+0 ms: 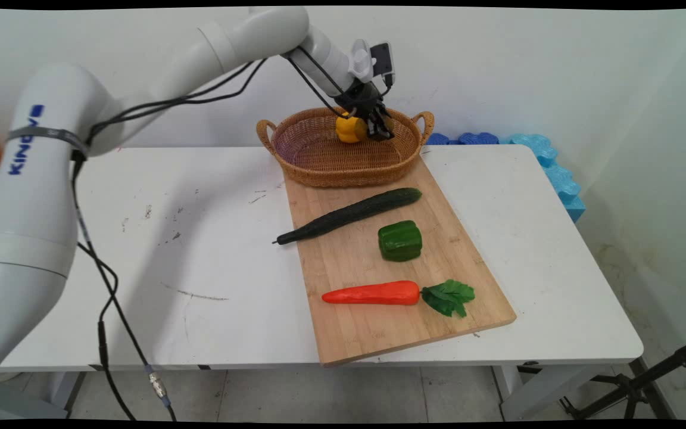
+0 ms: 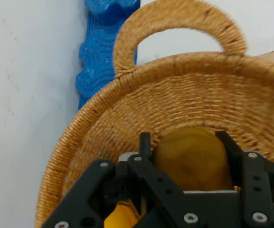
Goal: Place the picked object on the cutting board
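Note:
My gripper (image 1: 365, 126) is shut on a brown, roundish object (image 1: 349, 128) and hangs over the right half of a woven wicker basket (image 1: 319, 170) at the table's far side. In the hand view the brown object (image 2: 193, 159) sits between the two black fingers (image 2: 145, 145), above the basket's inner wall (image 2: 127, 118) and close to one of its handles (image 2: 174, 21). A yellow bell pepper lies in the basket.
A wooden cutting board (image 1: 367, 333) runs from the basket toward the near edge. On it lie a dark green cucumber (image 1: 349, 214), a green bell pepper (image 1: 400, 241) and an orange carrot (image 1: 376, 294) with green leaves. Blue foam mats (image 1: 557, 173) lean behind the table's right end.

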You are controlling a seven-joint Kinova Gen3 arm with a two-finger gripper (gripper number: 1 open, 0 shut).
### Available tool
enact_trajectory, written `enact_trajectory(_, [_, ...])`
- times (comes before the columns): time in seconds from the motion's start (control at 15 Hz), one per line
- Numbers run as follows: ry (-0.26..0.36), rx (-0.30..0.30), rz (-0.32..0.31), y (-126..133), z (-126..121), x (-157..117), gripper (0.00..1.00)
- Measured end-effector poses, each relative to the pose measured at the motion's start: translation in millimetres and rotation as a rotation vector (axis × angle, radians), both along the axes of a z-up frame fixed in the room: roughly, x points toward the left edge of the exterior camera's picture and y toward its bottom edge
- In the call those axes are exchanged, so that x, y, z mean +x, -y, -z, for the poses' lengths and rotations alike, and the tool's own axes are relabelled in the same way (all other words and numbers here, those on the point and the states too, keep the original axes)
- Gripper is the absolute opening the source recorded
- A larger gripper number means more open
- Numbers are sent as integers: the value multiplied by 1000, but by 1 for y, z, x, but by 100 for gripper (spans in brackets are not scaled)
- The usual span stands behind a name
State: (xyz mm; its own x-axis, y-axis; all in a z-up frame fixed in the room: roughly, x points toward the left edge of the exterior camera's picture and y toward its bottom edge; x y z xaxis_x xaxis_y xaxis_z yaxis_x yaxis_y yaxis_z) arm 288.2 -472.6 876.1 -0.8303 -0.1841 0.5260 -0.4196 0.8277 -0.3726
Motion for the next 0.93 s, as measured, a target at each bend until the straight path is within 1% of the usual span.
enact_trajectory(0.27, [-25, 11, -48, -35, -23, -3, 0])
enact_trajectory(0.47, [-49, 32, -85, -67, -40, -8, 0])
enact_trajectory(0.93, [-95, 99, -159, -131, -61, -14, 0])
